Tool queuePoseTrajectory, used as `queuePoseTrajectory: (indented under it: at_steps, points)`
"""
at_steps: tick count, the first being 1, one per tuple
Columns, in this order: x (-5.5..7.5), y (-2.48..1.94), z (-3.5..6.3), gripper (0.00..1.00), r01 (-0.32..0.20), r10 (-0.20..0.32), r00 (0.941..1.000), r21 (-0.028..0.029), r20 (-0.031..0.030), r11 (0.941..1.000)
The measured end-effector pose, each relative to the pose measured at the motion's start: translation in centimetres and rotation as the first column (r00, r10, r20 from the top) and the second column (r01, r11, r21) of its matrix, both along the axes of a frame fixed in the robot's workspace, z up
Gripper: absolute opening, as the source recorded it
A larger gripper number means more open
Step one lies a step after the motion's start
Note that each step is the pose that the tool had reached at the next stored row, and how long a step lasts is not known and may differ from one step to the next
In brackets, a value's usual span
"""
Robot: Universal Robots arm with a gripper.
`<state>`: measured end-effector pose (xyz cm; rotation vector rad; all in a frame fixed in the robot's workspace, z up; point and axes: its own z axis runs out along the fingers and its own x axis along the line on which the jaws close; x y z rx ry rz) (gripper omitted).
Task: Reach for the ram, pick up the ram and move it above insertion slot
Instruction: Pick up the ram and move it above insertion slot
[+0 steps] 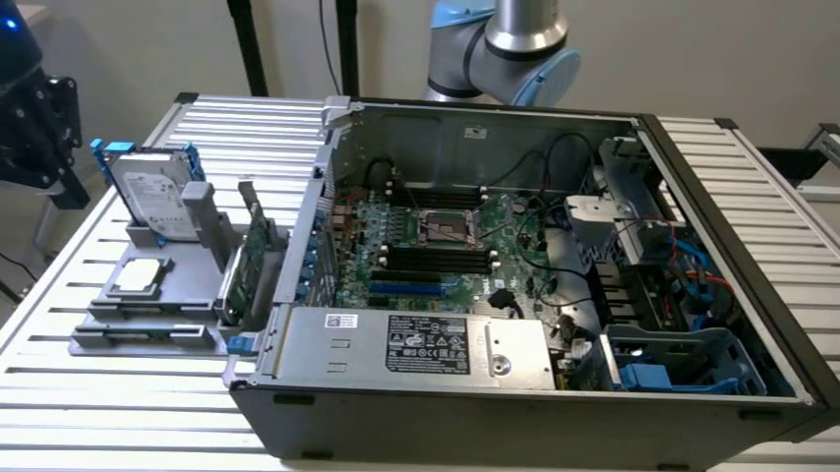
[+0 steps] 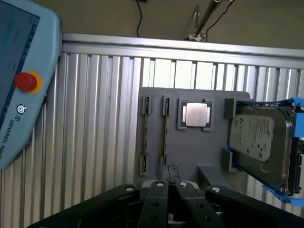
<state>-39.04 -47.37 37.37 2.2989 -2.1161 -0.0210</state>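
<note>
My gripper (image 2: 171, 172) is shut with nothing between its fingers. It hangs above the near edge of the grey parts holder (image 2: 190, 152). Two long narrow slots run along the holder, each with end clips. A thin edge-on strip (image 2: 165, 135) sits in the slot nearest my fingertips. It could be the ram, but I cannot tell for certain. The open computer case (image 1: 525, 393) shows its motherboard, with black memory slots (image 1: 434, 258) in front of the processor socket (image 1: 447, 228).
On the holder (image 1: 157, 295) are a silver hard drive with blue rails (image 2: 261, 142), a processor chip (image 2: 196, 114) and a tall green card (image 1: 250, 261). A teach pendant (image 2: 19, 80) with a red button is beside the holder. My dark gripper hangs at the exterior view's left.
</note>
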Motion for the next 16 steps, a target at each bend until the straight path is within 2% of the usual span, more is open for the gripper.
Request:
queuePoseTrajectory:
  at_steps: [4, 7, 8, 9, 12, 14, 15, 16]
  points:
    - [0.0, 0.0, -0.1, 0.11, -0.068, 0.068, 0.9977, -0.0002, 0.007, 0.9977]
    - [0.0, 0.0, -0.1, 0.12, -0.069, 0.069, 0.9976, -0.0002, 0.0076, 0.9976]
    - [0.0, 0.0, -0.09, 0.18, -0.069, 0.069, 0.9976, -0.0003, 0.0076, 0.9976]
    - [0.0, 0.0, -0.1, 0.18, -0.069, 0.069, 0.9976, -0.0004, 0.0079, 0.9976]
    - [0.0, 0.0, -0.34, 0.36, -0.069, 0.069, 0.9976, -0.0004, 0.0109, 0.9976]
    - [0.0, 0.0, -0.7, 0.36, -0.069, 0.069, 0.9975, -0.0007, 0.0134, 0.9976]
    - [-0.1, -0.01, -0.88, 0.42, -0.069, 0.069, 0.9975, -0.0007, 0.0139, 0.9976]
    - [-0.1, -0.03, -1.06, 0.42, -0.069, 0.069, 0.9975, -0.0007, 0.0141, 0.9976]
